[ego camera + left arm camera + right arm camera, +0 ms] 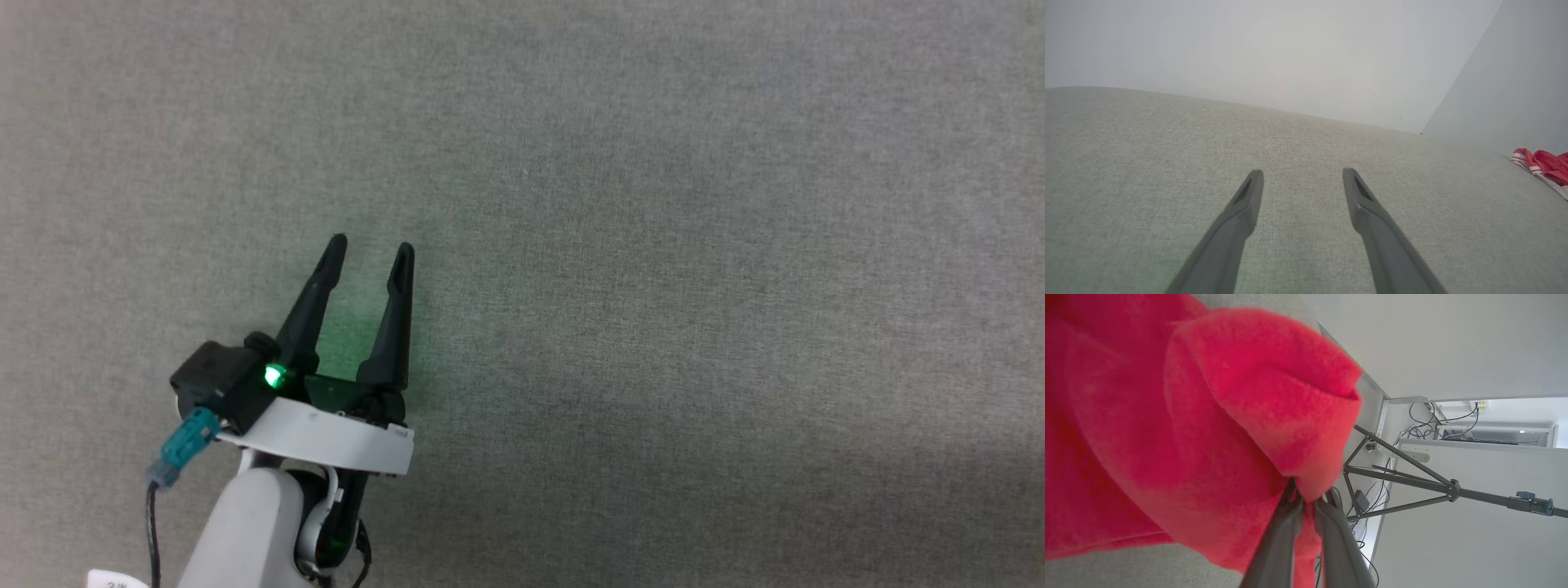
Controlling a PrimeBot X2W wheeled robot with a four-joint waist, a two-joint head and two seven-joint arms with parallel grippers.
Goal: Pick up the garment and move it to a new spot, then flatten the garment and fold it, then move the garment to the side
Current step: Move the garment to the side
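The garment, soft red cloth, hangs in thick folds close to the lens in the right wrist view. My right gripper is shut on a fold of it, the two dark fingers pinched together on the cloth. A part of the garment, red with white striped trim, lies at the far right of the grey surface in the left wrist view. My left gripper stands open over bare grey fabric at the lower left of the head view, nothing between its fingers; its own view shows the same open left gripper.
The grey fabric surface spreads across the head view. A pale wall rises behind the surface. A dark tripod and loose cables stand beyond the surface's edge in the right wrist view.
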